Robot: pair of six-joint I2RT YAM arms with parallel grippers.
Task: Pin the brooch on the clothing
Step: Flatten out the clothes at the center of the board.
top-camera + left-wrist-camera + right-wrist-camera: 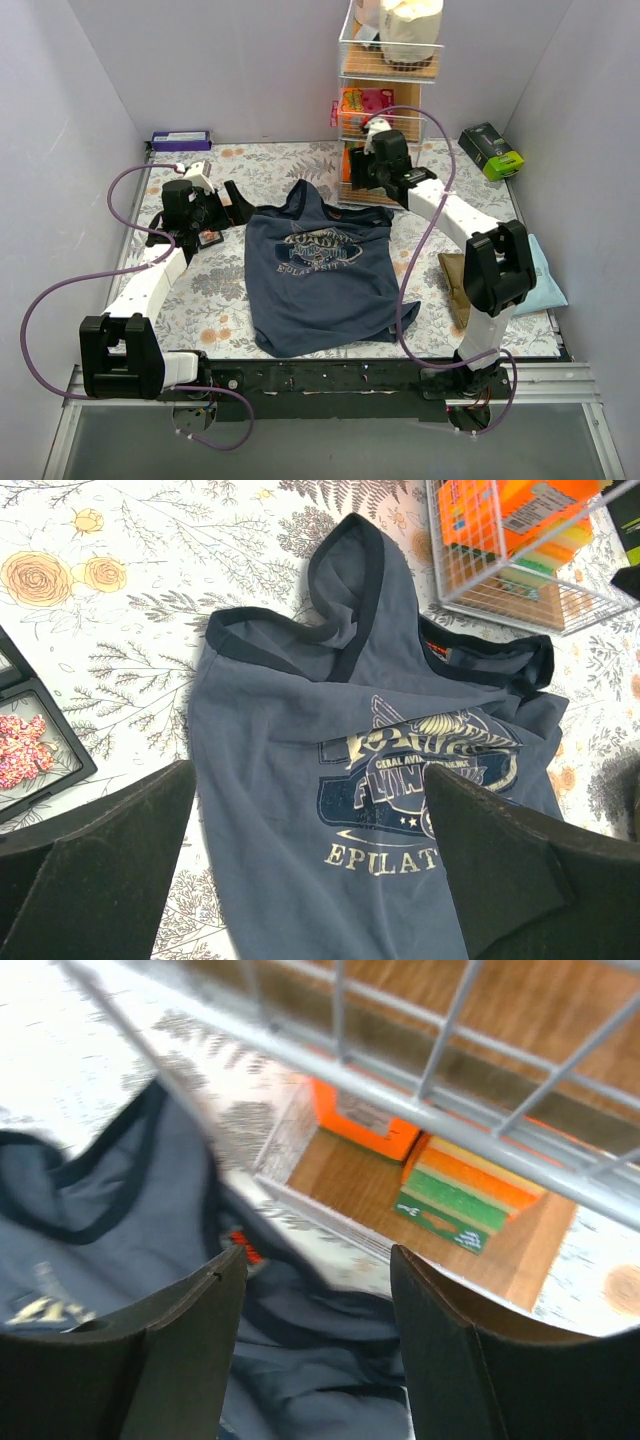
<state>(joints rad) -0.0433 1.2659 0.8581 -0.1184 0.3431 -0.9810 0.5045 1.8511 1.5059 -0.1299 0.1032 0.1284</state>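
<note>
The navy-blue tank top [315, 275] lies flat in the middle of the floral mat, with darker trim and a pale chest print [420, 780]. A pink glittery brooch [22, 752] lies in a black tray [209, 238] just left of the top. My left gripper [232, 200] is open and empty, raised over the top's left edge [308, 780], the brooch to its left. My right gripper [362, 185] is open and empty above the top's right shoulder strap [317, 1260], close to the wire rack.
A wire shelf rack [390, 100] with orange and green boxes [470, 1195] stands at the back. A purple box [181, 140] lies at the back left, a green box [492, 150] at the back right, and a pale blue cloth [538, 280] at the right.
</note>
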